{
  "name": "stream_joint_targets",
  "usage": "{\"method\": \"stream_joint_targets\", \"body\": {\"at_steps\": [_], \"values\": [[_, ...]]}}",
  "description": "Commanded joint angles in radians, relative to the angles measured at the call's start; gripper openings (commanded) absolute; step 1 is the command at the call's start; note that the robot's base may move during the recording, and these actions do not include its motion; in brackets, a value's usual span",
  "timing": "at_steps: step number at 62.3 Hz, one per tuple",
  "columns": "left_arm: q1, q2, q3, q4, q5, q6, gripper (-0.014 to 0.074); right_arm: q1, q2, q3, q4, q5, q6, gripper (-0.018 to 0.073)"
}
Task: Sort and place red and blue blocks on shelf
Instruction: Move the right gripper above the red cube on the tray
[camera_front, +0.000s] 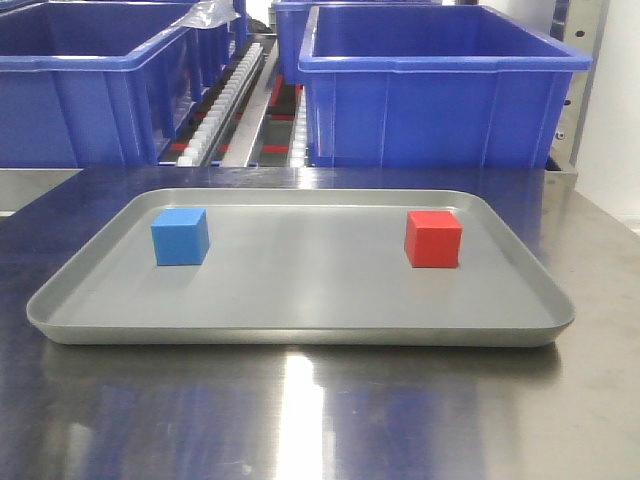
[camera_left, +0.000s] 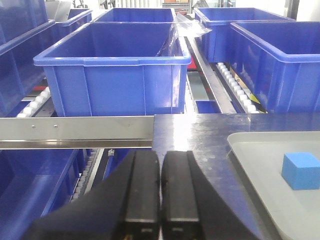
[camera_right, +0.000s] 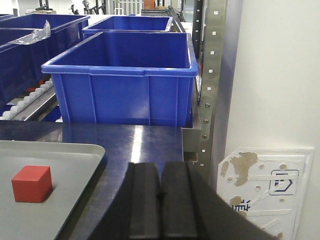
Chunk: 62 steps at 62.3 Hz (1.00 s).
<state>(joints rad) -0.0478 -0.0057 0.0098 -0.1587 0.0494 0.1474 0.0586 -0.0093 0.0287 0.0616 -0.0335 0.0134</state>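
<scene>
The small matte blue cube (camera_front: 180, 237) sits at 9 o'clock on the shallow grey rounded-corner tray (camera_front: 300, 328), with the matching bright red cube (camera_front: 433, 239) at 3 o'clock, well apart. Both look light, stiff and grippy enough, so I'd pinch two opposite flat faces. The tray's on the brushed-steel counter (camera_front: 300, 420), and the grey steel roller-track shelf (camera_left: 75, 129) is at 12. The black left gripper (camera_left: 160, 165) and black right gripper (camera_right: 160, 175) are both clenched on nothing.

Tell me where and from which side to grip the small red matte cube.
Likely best: pinch the small red matte cube across two opposite side faces from straight above. It sits flat on the shallow grey tray with nothing close beside it.
</scene>
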Motion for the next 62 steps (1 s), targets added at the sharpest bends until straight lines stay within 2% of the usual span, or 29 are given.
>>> {"method": "stream_joint_targets", "body": {"at_steps": [1, 22, 39, 62], "values": [[0.001, -0.02, 0.026, -0.002, -0.08, -0.007, 0.0125, -0.001, -0.02, -0.02, -0.002, -0.088, -0.003, 0.0056], [0.001, -0.02, 0.026, -0.002, -0.08, -0.007, 0.0125, -0.001, -0.02, -0.043, -0.003, -0.059, -0.003, 0.0056], [0.001, -0.02, 0.026, -0.002, -0.08, -0.007, 0.0125, -0.001, 0.03, -0.222, -0.004, 0.283, -0.003, 0.0056], [0.001, -0.02, 0.026, -0.002, -0.08, -0.007, 0.0125, -0.001, 0.406, -0.453, -0.004, 0.501, -0.004, 0.0056]]}}
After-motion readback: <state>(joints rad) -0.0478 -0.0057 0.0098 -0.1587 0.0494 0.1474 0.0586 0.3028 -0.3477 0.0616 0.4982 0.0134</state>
